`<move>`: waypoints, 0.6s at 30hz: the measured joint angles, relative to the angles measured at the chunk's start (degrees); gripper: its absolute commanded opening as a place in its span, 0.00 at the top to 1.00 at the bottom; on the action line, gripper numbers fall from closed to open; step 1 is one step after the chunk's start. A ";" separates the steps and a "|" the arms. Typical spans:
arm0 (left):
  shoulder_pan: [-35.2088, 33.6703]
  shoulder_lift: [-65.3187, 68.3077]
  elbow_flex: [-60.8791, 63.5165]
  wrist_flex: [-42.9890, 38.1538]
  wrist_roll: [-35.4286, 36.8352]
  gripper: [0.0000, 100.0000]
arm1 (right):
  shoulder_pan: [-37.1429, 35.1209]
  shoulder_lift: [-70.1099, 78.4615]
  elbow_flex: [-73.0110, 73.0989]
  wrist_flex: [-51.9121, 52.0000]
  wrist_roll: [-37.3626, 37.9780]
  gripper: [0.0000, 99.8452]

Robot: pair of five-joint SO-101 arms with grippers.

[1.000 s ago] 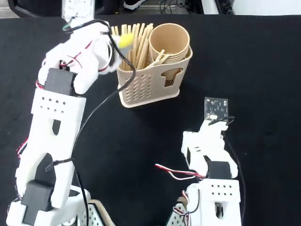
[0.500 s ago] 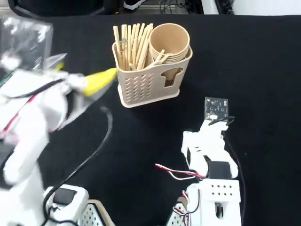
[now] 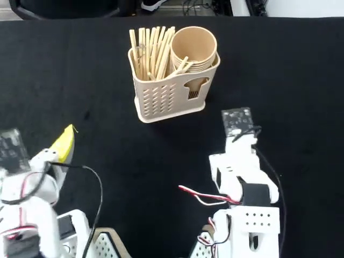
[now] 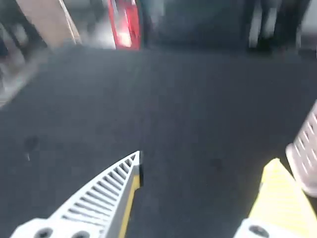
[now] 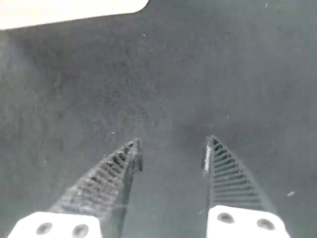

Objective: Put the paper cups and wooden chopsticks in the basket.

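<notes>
1. Lower left: left gripper (image 4: 205, 163), fingers wide apart, empty, above the black tabletop (image 3: 301, 70).
2. Lower centre-right: right gripper (image 5: 173, 148), fingers apart, touching nothing.
3. Upper centre: basket (image 3: 166, 99), upright, holding stacked paper cups (image 3: 194, 45) beside wooden chopsticks (image 3: 150, 51).

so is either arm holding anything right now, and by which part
Nothing is held. The left end effector and the right end effector are both open and empty over the table; the cups and chopsticks stand in the basket.
</notes>
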 measured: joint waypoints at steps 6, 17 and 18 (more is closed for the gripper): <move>-0.09 -12.04 34.11 -15.03 0.00 0.63 | 4.48 0.00 0.35 -0.62 2.81 0.79; -0.70 -15.12 50.37 -20.48 1.67 0.81 | 4.57 0.00 14.77 -15.30 4.84 0.97; -0.70 -15.21 50.46 -19.78 1.67 0.83 | 4.57 0.00 16.00 -16.35 4.84 0.96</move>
